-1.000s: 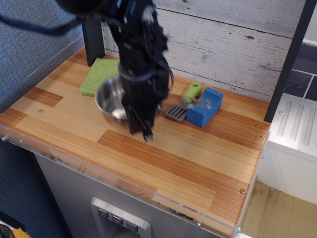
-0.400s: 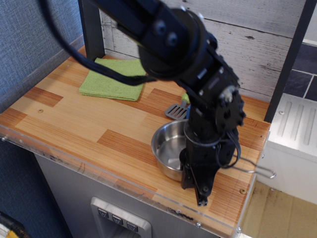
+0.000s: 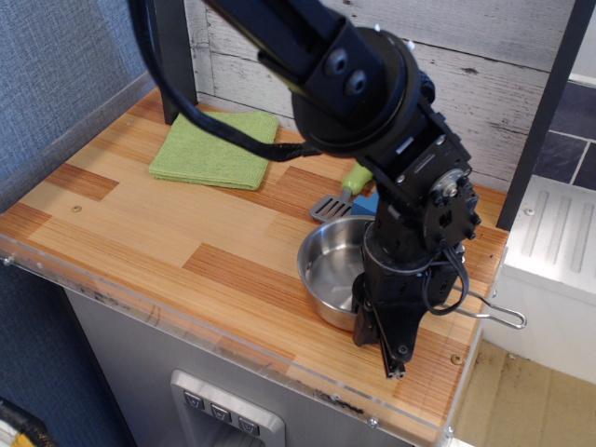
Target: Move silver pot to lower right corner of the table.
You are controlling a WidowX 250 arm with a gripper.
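Resting already near the lower right corner of the tabletop (image 3: 121, 237), pot (image 3: 333, 275) clamped at its rim by end effector (image 3: 384, 346), leaving only release.

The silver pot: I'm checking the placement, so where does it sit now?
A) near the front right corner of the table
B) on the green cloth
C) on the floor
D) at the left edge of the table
A: the silver pot rests near the table's front right corner, its wire handle sticking out past the right edge, well away from the green cloth.
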